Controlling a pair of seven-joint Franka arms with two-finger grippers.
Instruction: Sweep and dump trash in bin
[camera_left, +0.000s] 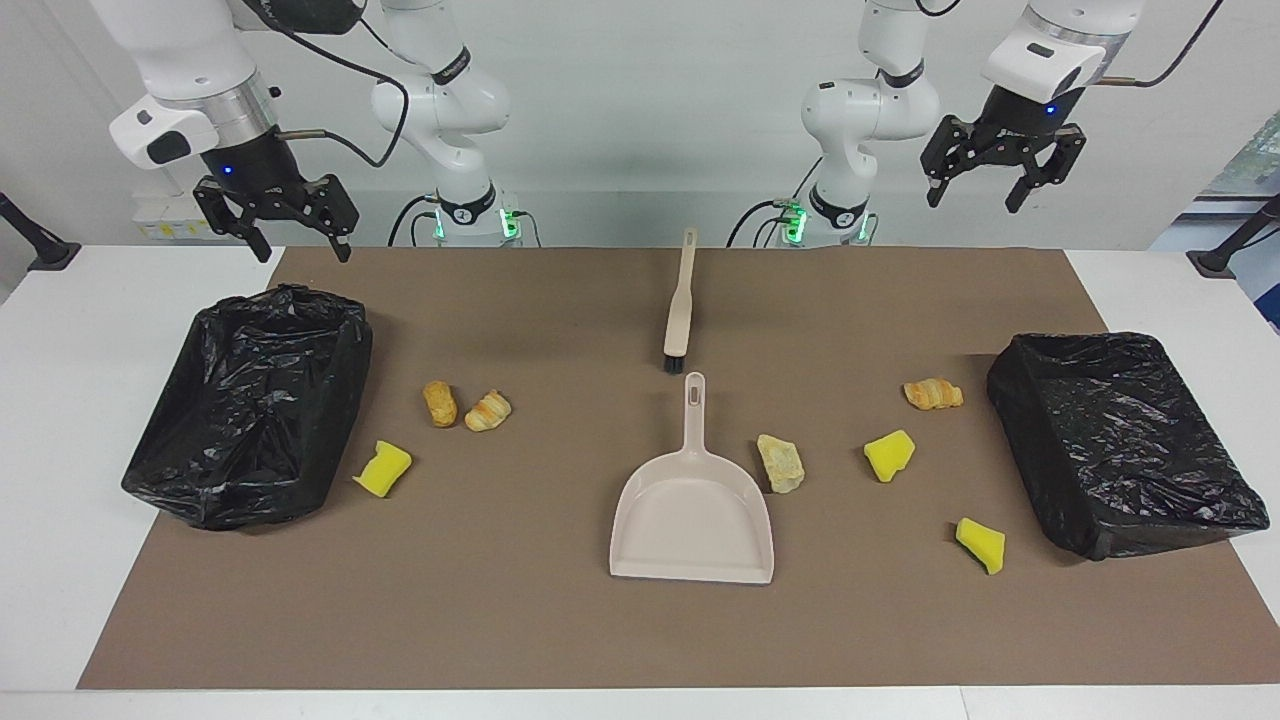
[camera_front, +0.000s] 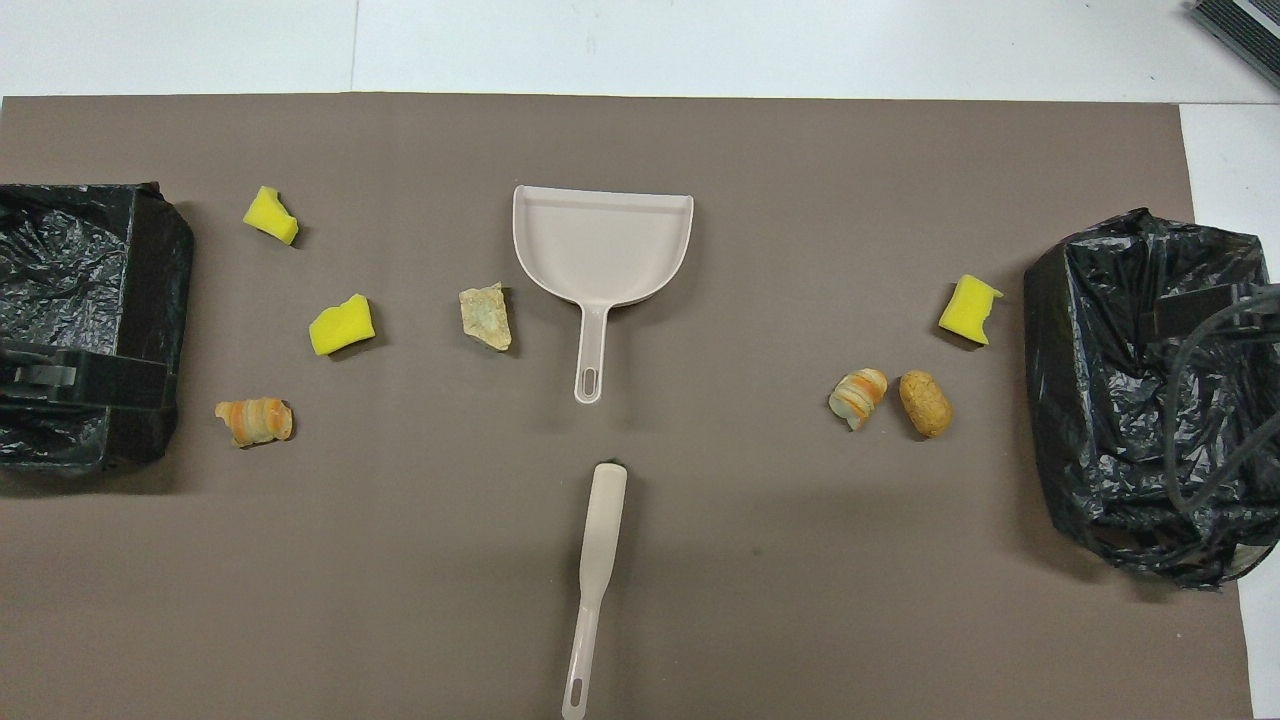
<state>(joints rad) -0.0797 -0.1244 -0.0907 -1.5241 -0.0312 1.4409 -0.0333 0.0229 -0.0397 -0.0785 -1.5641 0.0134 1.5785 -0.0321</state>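
Observation:
Several pieces of trash lie scattered on the brown mat: yellow sponge chunks (camera_left: 383, 468) (camera_left: 889, 455) (camera_left: 981, 544), golden bread bits (camera_left: 440, 403) (camera_left: 488, 410) (camera_left: 933, 393) and a pale bread piece (camera_left: 781, 463) beside the dustpan. The beige dustpan (camera_left: 690, 510) lies mid-mat with its handle toward the robots. The brush (camera_left: 680, 305) lies in line with it, nearer to the robots. Black-lined bins stand at the right arm's end (camera_left: 200, 470) and the left arm's end (camera_left: 1150, 500). My left gripper (camera_left: 975, 195) and right gripper (camera_left: 303, 250) hang open and empty, high over the bins.
White table (camera_left: 70, 350) borders the mat (camera_front: 640, 600) on three sides. In the overhead view the dustpan (camera_front: 603, 245) and brush (camera_front: 598, 580) divide the trash into two groups, one toward each bin (camera_front: 150, 260) (camera_front: 1060, 330).

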